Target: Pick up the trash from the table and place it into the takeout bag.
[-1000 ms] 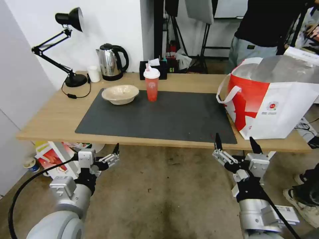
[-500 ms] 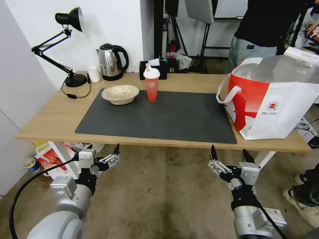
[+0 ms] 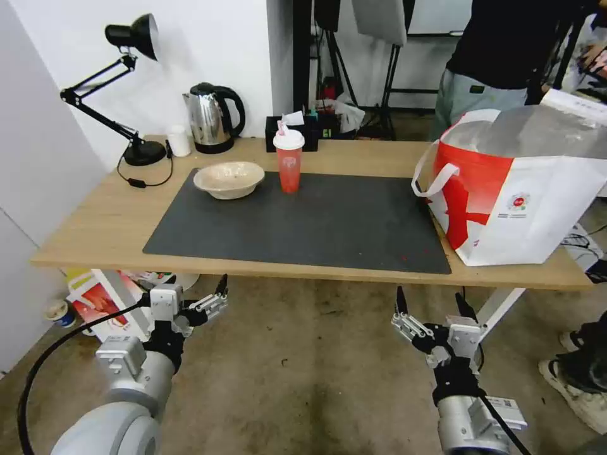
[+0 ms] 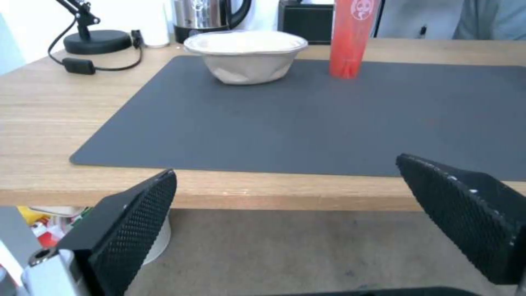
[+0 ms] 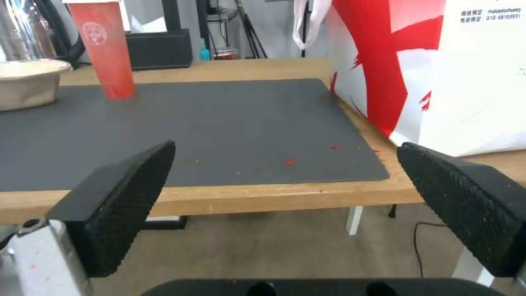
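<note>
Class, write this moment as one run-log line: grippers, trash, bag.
left gripper: open, below table edge | right gripper: open, below edge | beige bowl, red cup: on mat | bag: table's right end

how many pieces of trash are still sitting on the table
2. The beige bowl sits on the mat's far left corner, and the red lidded cup stands just right of it. Anything already inside the takeout bag is hidden.

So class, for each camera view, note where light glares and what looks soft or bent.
Head view: window glare on the steel kettle; the light-wood table edge bows near the frame's sides. Left wrist view: the left pincer pads look soft. Right wrist view: the white-and-red takeout bag looks bright.
</note>
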{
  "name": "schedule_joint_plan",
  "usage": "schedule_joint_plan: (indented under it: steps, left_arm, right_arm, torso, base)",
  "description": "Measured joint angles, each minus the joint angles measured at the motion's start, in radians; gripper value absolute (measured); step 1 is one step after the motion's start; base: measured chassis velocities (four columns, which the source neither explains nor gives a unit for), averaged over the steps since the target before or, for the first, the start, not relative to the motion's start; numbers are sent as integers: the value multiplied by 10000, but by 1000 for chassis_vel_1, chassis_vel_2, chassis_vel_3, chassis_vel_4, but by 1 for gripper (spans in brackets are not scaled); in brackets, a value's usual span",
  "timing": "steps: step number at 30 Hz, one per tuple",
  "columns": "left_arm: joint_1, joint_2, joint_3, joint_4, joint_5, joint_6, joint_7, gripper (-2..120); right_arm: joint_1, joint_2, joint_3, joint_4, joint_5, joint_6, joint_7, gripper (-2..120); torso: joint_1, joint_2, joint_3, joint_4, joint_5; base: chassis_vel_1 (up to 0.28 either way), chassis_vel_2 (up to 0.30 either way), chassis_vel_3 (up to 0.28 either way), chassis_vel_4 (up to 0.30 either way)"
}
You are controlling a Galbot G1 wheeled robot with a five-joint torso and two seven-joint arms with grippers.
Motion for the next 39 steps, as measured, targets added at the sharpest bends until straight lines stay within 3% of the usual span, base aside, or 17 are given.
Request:
schedule_joint_plan:
  steps: [39]
  left_arm:
    - [-6,5,-29,-20,-34,-18,17,100]
  right_arm:
    - [121,-291,87,82,238,-330,-321,100]
  torso:
    - [0,3,0,0,0]
  base:
    - [0,0,0,0]
